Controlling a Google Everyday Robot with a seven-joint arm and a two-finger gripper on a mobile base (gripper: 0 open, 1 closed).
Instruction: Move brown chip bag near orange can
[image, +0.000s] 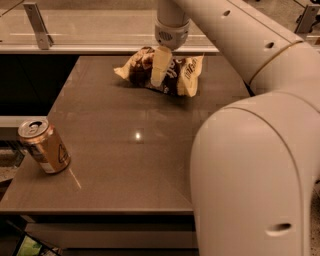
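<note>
Big white arm (260, 50) on the right side, rising from a fat rounded part close to the camera, then bending left across the top and pointing straight down. Brown desk (125, 115) under it, wide and flat. Brown chip bag (186, 75) at the far edge of the desk, a little right of the middle, crumpled, long way running left to right along that edge. Orange can (44, 146) near the front left corner, standing up, well apart from the bag. So from bag to can: toward the camera and to the left, slantwise across the desk. Gripper (161, 75) right above the bag, pointing down onto its middle from above. Wide, narrow or holding the bag: cannot tell. Probably a grip on the bag next, then a lift or a drag toward the front and left, stopping just beside the can without knocking it over.
</note>
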